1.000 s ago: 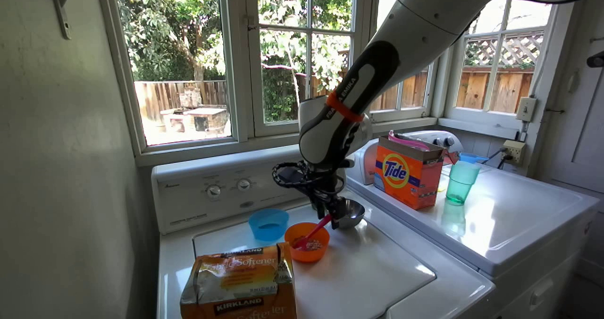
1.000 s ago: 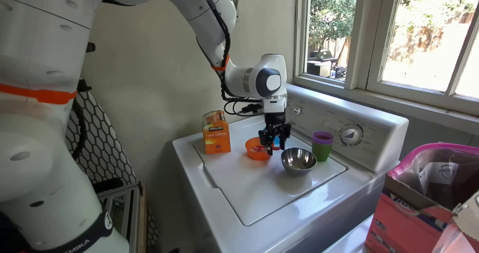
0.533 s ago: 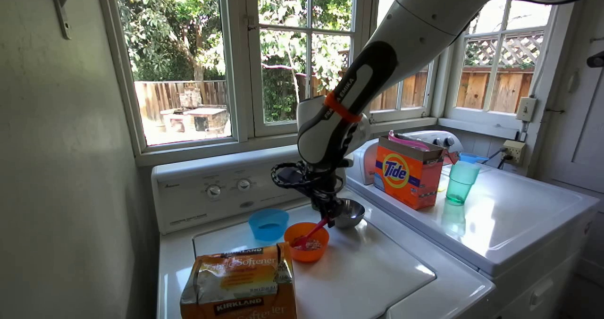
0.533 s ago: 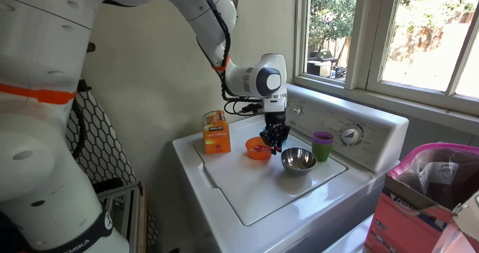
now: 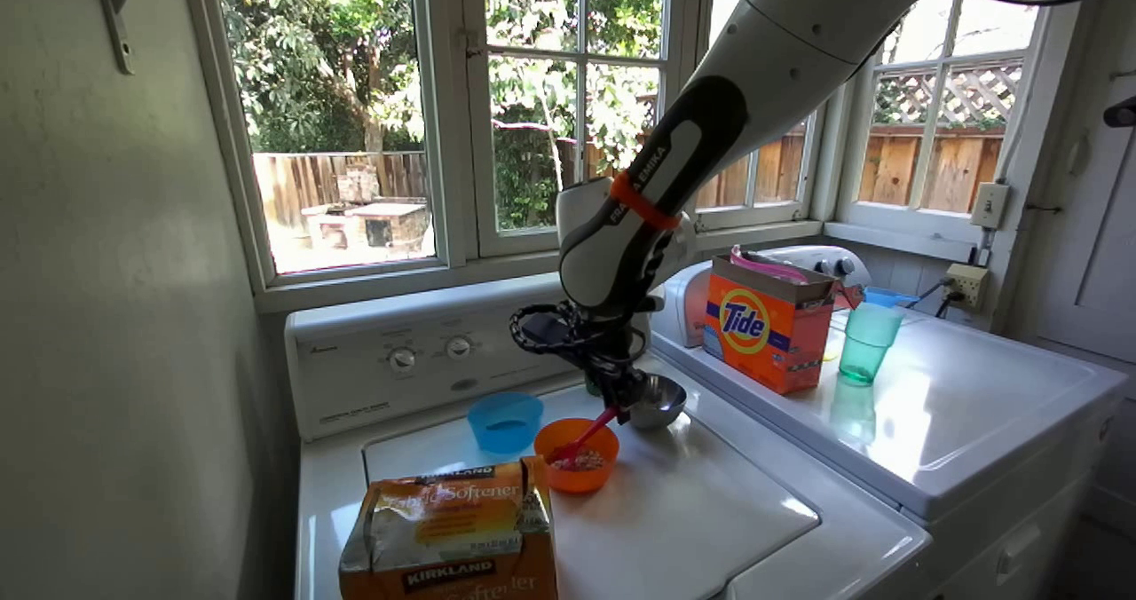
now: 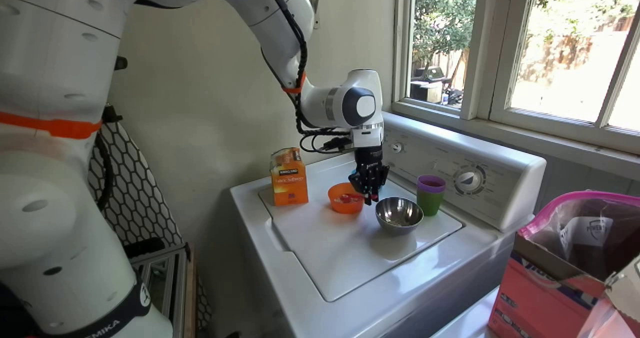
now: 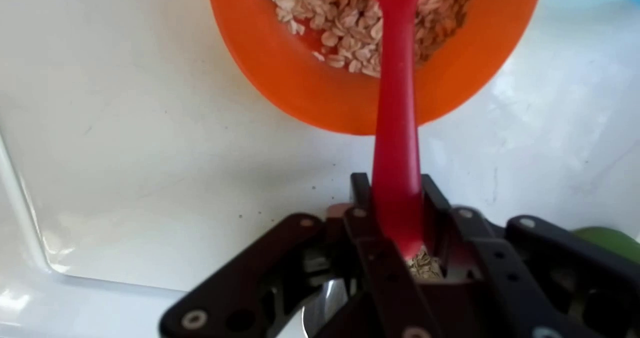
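My gripper (image 7: 396, 192) is shut on the handle of a red spoon (image 7: 398, 88), with one finger against each side. In the wrist view the spoon's head lies over pale oat flakes (image 7: 345, 33) in an orange bowl (image 7: 320, 100); the tip is cut off by the frame's top edge. An exterior view shows the spoon (image 5: 593, 434) slanting from the orange bowl (image 5: 577, 483) up to the gripper (image 5: 619, 412). Close beside the gripper (image 6: 370, 198) stands a steel bowl (image 6: 398, 220) with a little dry stuff at its bottom.
A blue bowl (image 5: 504, 431) stands behind the orange one. A green cup (image 6: 430, 204) with a purple one in it is past the steel bowl. The fabric softener box (image 5: 453, 529) stands on the white washer lid (image 5: 692, 511). A Tide box (image 5: 768, 334) and green tumbler (image 5: 868, 343) are alongside.
The fingers stood apart a second ago and have come together on the spoon handle. The arm has shifted very slightly sideways. Bowls and boxes have stayed put.
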`<state>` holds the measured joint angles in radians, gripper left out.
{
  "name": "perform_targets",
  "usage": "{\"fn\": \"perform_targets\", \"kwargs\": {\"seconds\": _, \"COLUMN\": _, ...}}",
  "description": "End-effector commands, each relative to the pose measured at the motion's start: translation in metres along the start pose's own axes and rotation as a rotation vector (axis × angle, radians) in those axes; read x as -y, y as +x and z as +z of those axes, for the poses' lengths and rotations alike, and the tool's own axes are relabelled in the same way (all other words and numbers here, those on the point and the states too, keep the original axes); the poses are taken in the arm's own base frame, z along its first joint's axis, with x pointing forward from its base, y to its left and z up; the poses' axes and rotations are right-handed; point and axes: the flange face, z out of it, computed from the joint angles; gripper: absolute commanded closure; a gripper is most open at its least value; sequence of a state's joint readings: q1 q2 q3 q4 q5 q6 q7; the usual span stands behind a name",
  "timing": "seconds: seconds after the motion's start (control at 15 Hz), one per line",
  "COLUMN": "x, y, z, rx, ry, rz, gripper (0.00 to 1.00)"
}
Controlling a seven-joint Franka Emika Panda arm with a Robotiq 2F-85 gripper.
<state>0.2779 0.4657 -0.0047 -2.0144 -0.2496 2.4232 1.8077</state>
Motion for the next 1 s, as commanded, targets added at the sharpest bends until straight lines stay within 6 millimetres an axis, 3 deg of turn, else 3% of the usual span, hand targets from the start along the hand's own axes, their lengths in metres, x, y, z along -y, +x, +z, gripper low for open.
{"fn": "perform_targets", "kwargs": {"seconds": 0.0, "x": -0.007, "y": 0.005, "z": -0.023, "rx": -0.094, "ry": 0.022, "rz": 0.0, "gripper": 0.94}}
{"fn": "perform_targets", "kwargs": {"seconds": 0.33, "x": -0.014, "y": 0.006, "z": -0.04, "rx": -0.235, "ry": 0.032, "rz": -0.065, "gripper": 0.94}}
{"fn": "perform_targets", "kwargs": {"seconds": 0.93, "x": -0.023, "y": -0.047, "z": -0.047, "rx": -0.481, "ry": 0.116, "rz": -0.101, "gripper": 0.94}}
